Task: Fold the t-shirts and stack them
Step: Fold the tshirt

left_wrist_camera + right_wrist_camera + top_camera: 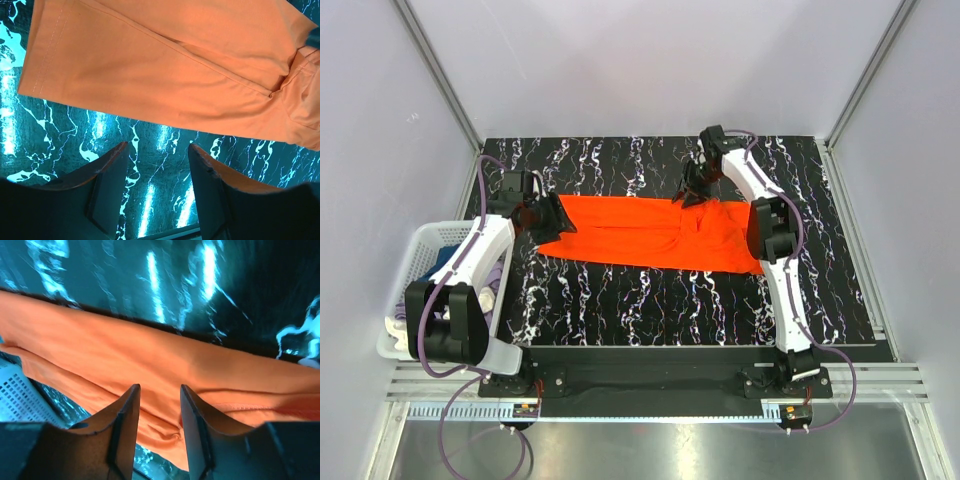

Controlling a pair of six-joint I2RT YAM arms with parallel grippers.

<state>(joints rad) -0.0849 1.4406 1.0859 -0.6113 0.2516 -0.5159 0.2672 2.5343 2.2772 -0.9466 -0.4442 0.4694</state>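
An orange t-shirt [650, 232] lies folded lengthwise across the black marbled table, long and narrow from left to right. My left gripper [542, 215] is open and empty at the shirt's left end; in the left wrist view [157, 150] it is over bare table just short of the shirt's edge [165, 70]. My right gripper [692, 195] is open above the shirt's far edge, right of middle; in the right wrist view [159, 390] the fabric [150, 365] lies below between the fingers, not gripped.
A white basket [425, 262] with folded clothes stands off the table's left edge, by the left arm. White booth walls enclose the table. The table [650, 300] shows bare marbled surface in front of the shirt.
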